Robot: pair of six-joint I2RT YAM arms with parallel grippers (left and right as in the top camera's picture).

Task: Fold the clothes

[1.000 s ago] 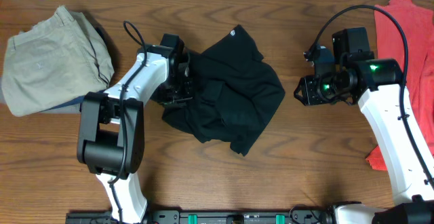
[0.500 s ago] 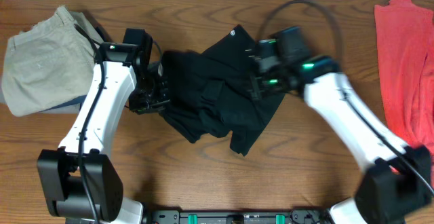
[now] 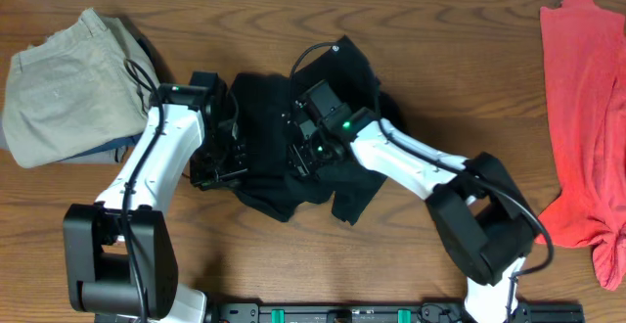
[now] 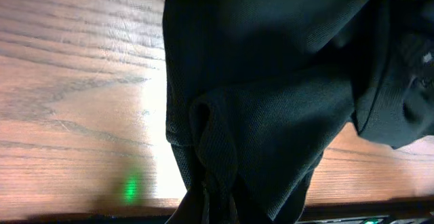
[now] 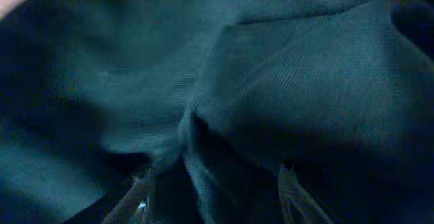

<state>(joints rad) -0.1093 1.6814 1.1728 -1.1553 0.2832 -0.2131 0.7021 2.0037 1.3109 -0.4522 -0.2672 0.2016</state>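
The black shirt (image 3: 337, 88) lies crumpled mid-table, a small white logo at its top edge. My left gripper (image 3: 219, 162) is at its left edge, shut on a bunched fold of the black shirt (image 4: 271, 81); in the left wrist view that fabric hides the left gripper (image 4: 210, 210). Over the middle of the shirt, my right gripper (image 3: 301, 153) presses down. In the right wrist view the right gripper (image 5: 215, 176) is open, fingers (image 5: 139, 203) apart, with a ridge of the black shirt (image 5: 305, 81) between them. Khaki trousers (image 3: 68, 83) lie far left, a coral-red garment (image 3: 587, 117) far right.
Bare wooden tabletop (image 3: 245, 254) runs in front of the shirt, and more (image 3: 469, 88) separates it from the red garment. A dark blue cloth edge (image 3: 110, 149) peeks from under the trousers. The left arm's cable (image 3: 145, 76) loops over the trousers' right edge.
The right arm swung from the right side of the table onto the middle of the black shirt, jaws widening. The left gripper pulled the shirt's left edge leftward and toward the front.
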